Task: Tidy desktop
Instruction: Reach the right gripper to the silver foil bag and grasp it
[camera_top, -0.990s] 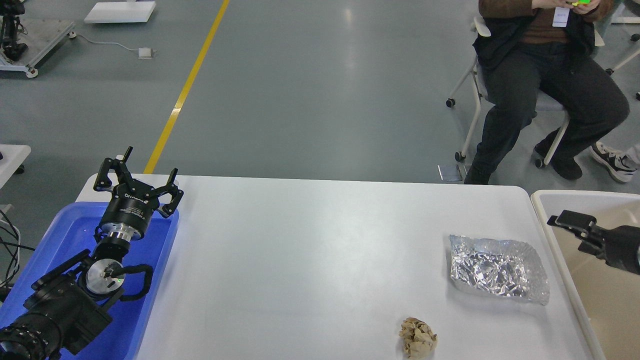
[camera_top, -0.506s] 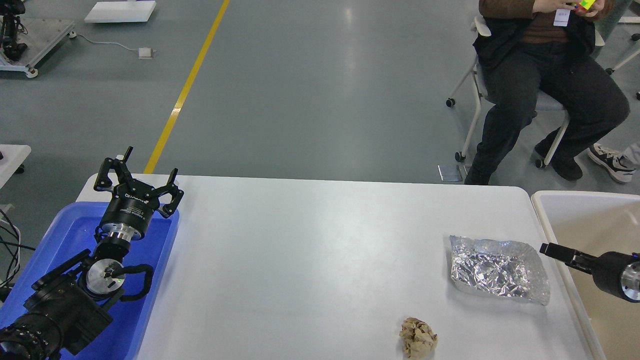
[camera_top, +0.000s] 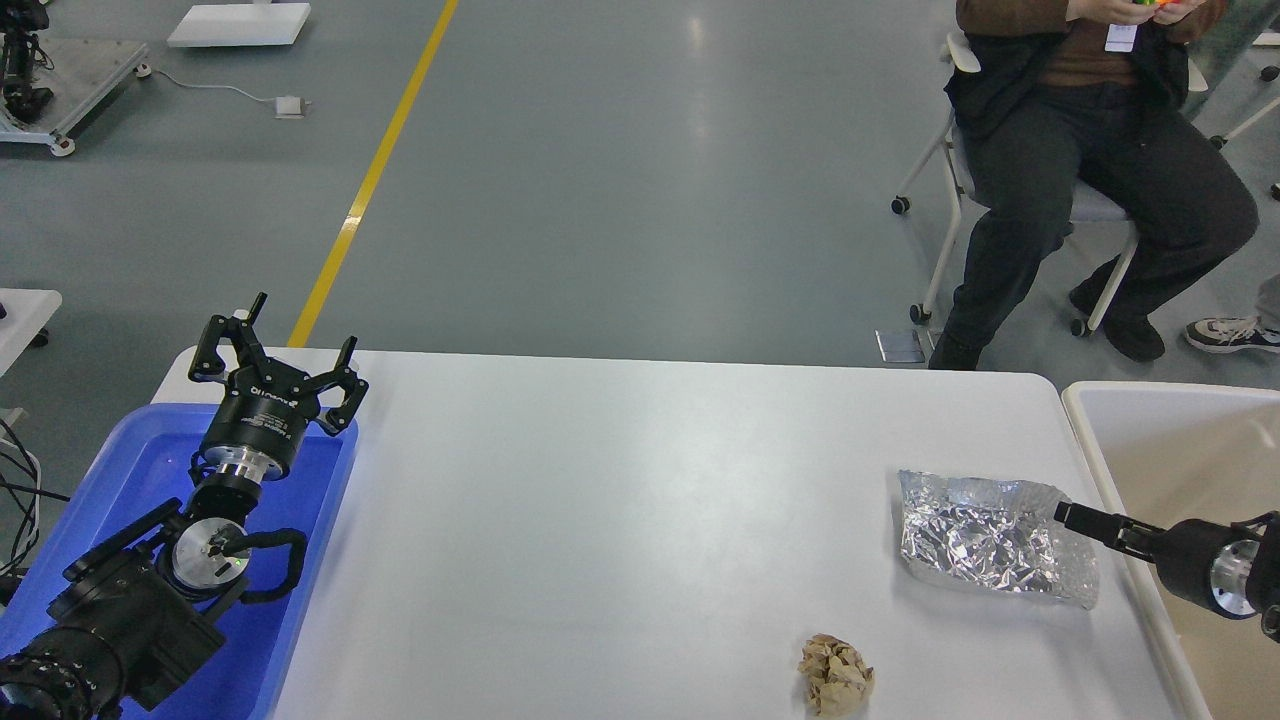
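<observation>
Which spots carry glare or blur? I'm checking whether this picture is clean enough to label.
Head view: sharp overall, with soft overhead light. The foil sheet glints bright across its creases. The grey floor shows a pale reflection streak. The white desktop has only a mild sheen and faint shadows. The right gripper is dark and thin, so its fingers merge.

Smooth glossy white desktop (camera_top: 640, 500), crinkled shiny foil sheet (camera_top: 985, 540), rough crumpled brown paper ball (camera_top: 836, 675), glossy blue plastic tray (camera_top: 150, 470).

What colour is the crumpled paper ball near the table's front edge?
Light brown, best seen in the head view: the crumpled paper ball.
</observation>
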